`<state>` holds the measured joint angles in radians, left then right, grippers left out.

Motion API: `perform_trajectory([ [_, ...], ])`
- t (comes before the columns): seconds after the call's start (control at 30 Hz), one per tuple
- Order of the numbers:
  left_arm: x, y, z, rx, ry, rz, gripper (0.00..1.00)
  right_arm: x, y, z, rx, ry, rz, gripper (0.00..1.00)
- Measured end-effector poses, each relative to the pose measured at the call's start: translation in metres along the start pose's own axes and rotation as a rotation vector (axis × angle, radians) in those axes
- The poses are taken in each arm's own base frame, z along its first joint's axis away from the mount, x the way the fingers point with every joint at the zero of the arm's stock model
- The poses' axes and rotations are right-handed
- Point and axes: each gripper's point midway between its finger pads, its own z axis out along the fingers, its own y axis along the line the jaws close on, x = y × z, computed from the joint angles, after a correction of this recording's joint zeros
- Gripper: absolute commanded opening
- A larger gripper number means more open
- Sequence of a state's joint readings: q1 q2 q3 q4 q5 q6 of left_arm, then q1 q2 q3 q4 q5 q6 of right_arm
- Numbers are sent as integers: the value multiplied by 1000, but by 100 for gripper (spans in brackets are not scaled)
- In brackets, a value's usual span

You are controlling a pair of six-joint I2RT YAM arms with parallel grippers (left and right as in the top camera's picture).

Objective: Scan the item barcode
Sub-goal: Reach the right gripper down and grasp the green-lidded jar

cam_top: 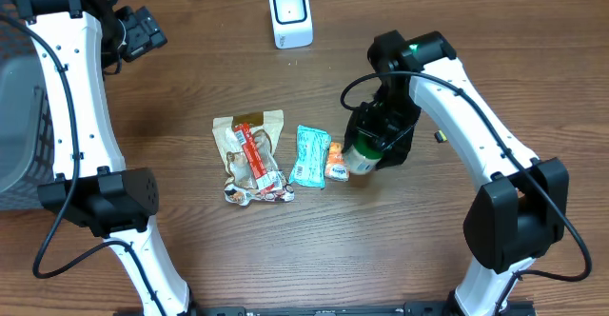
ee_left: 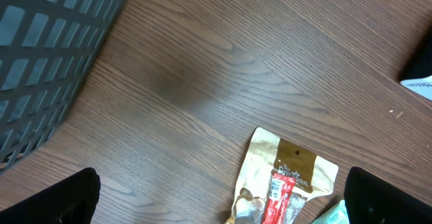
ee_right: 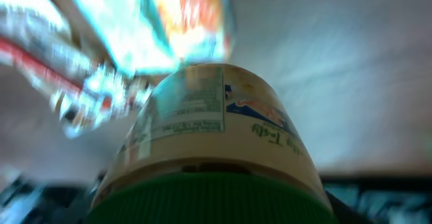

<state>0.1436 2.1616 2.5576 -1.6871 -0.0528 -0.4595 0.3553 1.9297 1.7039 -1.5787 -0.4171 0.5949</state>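
The right tool (cam_top: 379, 137) is down over a green-lidded jar (ee_right: 209, 136), its jaws either side of the body; they have closed and very likely hold it, though the wrist view is blurred and the overhead view hides the fingers; the jar is at the right end of the row of goods, touching or just beside an orange sachet (cam_top: 335, 161), so coming from the open side likely spares the neighbours; next come a teal packet (cam_top: 307, 156) and a snack pouch (cam_top: 249, 154); the white scanner (cam_top: 290, 14) stands well apart at the far edge of the desk (cam_top: 190, 259), facing the goods; the left tool (cam_top: 143, 32) hangs wide open and empty near the basket (ee_left: 40, 48), clear of the work.
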Motion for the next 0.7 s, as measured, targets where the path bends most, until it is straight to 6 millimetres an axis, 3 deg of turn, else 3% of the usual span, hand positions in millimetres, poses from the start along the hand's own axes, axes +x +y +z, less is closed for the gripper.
perform_trajectory([
  [0.23, 0, 0, 0, 0, 0, 0, 100, 43, 15, -5, -113, 214, 61, 55],
  [0.47, 0, 0, 0, 0, 0, 0, 100, 61, 43, -16, -276, 333, 71, 55],
  [0.7, 0, 0, 0, 0, 0, 0, 100, 68, 54, -23, -346, 385, 74, 55],
])
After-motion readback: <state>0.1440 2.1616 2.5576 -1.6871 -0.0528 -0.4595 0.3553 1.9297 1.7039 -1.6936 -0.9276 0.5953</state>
